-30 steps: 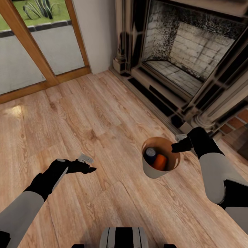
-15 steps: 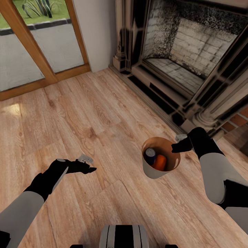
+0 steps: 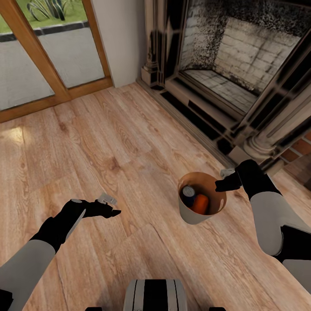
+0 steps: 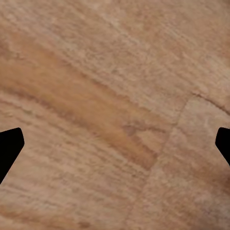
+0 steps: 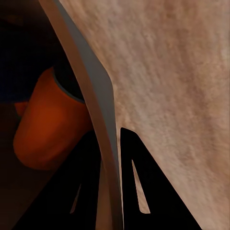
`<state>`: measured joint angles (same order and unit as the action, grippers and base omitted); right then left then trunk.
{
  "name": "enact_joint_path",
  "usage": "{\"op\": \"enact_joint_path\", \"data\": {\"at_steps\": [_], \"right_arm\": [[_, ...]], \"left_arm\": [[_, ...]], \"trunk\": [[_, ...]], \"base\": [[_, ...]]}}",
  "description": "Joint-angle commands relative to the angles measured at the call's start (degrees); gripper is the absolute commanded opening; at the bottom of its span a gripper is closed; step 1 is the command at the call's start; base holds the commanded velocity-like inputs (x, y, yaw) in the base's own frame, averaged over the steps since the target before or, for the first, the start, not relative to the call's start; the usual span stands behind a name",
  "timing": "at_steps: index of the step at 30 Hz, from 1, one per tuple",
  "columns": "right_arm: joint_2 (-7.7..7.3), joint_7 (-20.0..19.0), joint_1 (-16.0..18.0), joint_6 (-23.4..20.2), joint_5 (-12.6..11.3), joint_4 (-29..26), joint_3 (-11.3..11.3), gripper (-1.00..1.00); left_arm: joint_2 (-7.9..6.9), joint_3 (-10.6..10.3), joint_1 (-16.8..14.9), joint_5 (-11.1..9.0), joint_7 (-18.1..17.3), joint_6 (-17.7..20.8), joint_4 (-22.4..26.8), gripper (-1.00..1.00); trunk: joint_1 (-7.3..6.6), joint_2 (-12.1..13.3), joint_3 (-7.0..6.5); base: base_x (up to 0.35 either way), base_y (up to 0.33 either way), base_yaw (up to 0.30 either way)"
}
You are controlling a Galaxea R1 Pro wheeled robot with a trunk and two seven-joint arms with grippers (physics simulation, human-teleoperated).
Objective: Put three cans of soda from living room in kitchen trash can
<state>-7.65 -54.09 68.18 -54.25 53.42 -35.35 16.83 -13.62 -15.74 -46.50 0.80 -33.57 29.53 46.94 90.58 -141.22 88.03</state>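
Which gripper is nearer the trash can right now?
Right. The right gripper is clamped on the trash can rim; the left gripper hangs open over bare floor, well apart.

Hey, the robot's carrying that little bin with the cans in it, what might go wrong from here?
The right gripper pinches only the thin rim of the small grey tapered bin, so it may slip or swing. The bin hangs tilted; the dark blue can or orange-red can might roll out. The ornate dark fireplace stands close on that side, so a turn might clip it.
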Motion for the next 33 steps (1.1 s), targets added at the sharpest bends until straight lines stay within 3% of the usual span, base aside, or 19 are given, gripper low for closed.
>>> {"op": "enact_joint_path", "data": {"at_steps": [1,5,14,29,30,33], "right_arm": [[0.03,-0.23,0.02,-0.59,-0.86,0.03,0.05,-1.00],[0.04,-0.23,-0.04,-0.59,-0.86,0.18,0.05,-1.00],[0.01,-0.16,-0.06,0.81,-0.80,0.31,0.05,-1.00],[0.03,-0.14,-0.55,1.27,-0.78,0.44,0.05,-1.00],[0.02,-0.14,-0.59,1.30,-0.79,0.42,0.05,1.00],[0.01,-0.14,-0.79,1.75,-0.83,0.39,0.05,1.00]], "left_arm": [[0.00,0.00,0.00,-0.01,0.00,0.00,0.02,1.00],[0.00,0.00,0.00,-0.05,0.00,0.00,0.07,1.00],[0.00,-0.04,0.00,-0.09,0.00,0.00,0.08,1.00],[-0.03,0.00,0.00,-0.18,-0.07,0.04,0.29,1.00],[-0.02,0.00,0.00,-0.18,-0.08,0.03,0.30,1.00],[-0.03,0.00,0.00,-0.18,-0.08,0.01,0.33,1.00]], "trunk": [[0.21,-0.42,0.18],[1.09,-2.02,0.90],[1.32,-2.14,2.89],[1.32,-2.14,2.89],[1.32,-2.14,2.89],[1.32,-2.14,2.89]], "base": [[0.000,0.000,0.000],[0.000,0.000,0.000],[0.000,0.000,0.000],[0.000,0.000,0.000],[0.000,0.000,0.000],[0.000,0.000,0.000]]}}
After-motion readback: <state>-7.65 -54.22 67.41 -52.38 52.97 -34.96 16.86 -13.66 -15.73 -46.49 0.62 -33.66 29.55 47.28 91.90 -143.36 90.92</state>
